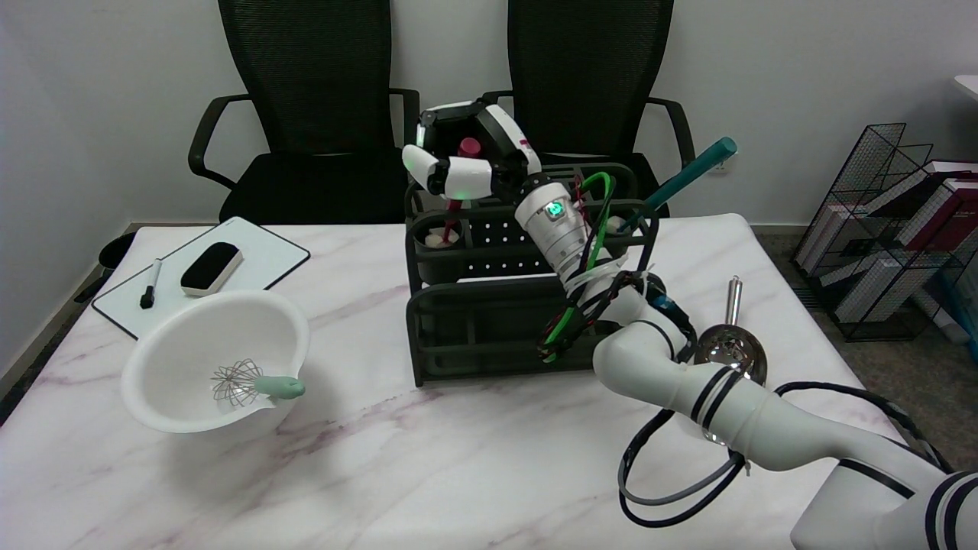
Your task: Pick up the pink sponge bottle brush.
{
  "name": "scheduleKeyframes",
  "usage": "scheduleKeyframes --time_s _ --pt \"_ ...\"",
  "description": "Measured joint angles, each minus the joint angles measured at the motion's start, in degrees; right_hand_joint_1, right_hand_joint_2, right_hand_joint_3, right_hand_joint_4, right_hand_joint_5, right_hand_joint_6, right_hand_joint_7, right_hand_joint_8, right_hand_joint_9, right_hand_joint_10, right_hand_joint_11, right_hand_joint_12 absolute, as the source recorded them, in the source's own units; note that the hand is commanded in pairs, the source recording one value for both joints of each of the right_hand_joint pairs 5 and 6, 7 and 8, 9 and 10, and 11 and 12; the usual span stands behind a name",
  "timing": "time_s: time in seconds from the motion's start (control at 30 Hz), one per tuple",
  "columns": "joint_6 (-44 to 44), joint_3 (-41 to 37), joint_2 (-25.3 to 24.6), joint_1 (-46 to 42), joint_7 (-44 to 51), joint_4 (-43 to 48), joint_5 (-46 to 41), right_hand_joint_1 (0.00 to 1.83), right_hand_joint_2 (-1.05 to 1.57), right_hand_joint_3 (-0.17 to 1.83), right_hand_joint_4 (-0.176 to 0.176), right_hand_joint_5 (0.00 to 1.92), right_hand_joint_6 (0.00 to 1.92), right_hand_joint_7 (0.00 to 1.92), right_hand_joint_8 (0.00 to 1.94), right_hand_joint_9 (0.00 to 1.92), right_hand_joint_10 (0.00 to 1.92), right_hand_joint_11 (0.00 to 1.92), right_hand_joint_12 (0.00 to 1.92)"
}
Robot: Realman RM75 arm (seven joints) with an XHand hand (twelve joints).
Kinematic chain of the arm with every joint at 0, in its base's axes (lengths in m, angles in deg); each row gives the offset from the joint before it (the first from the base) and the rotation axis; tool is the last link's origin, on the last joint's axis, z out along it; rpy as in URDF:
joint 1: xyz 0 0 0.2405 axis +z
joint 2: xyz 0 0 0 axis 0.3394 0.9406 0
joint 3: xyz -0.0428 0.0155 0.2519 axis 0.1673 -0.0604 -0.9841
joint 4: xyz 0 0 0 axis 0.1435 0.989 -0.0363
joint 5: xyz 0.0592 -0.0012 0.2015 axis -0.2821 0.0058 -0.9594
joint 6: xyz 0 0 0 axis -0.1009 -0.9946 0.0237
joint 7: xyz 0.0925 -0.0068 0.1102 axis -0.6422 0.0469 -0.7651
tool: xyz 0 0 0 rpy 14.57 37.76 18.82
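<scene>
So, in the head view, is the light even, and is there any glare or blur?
Head view: soft, even light; the white bowl casts a faint shadow on the marble table. The metal strainer shows bright glare. The right hand around the pink brush handle looks slightly soft, and the image is a little grainy.

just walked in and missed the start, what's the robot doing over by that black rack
The right hand is up at the back left corner of the black rack, fingers closed around the pink handle of the bottle brush. The brush's white sponge end sits down in a rack compartment, so it is gripped but not yet lifted clear.
</scene>
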Motion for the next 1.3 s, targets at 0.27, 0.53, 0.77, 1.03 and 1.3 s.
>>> scheduleKeyframes --time_s 0.27,0.53,0.77,1.03,1.3 --pt "0.3 0.0 -0.4 0.2 0.0 -0.1 -0.2 1.04 0.83 0.99 0.0 1.6 1.6 1.67 1.67 1.62 1.62 1.83 1.83" --pt "0.7 -0.1 -0.6 0.9 0.0 -0.1 -0.3 1.01 0.95 0.94 0.0 1.71 1.71 1.73 1.73 1.69 1.69 1.92 1.92" --pt "1.1 -0.1 -0.9 1.6 0.0 0.0 -0.3 1.0 1.0 0.89 0.0 1.73 1.73 1.73 1.73 1.71 1.71 1.92 1.92" --pt "2.0 0.0 -1.3 2.3 0.1 0.2 -0.4 0.96 1.08 0.84 0.0 1.76 1.76 1.75 1.75 1.74 1.74 1.92 1.92" --pt "4.2 0.1 -2.2 2.8 0.0 0.4 -0.4 0.95 1.45 0.64 0.0 1.92 1.92 1.92 1.92 1.92 1.92 1.92 1.92"
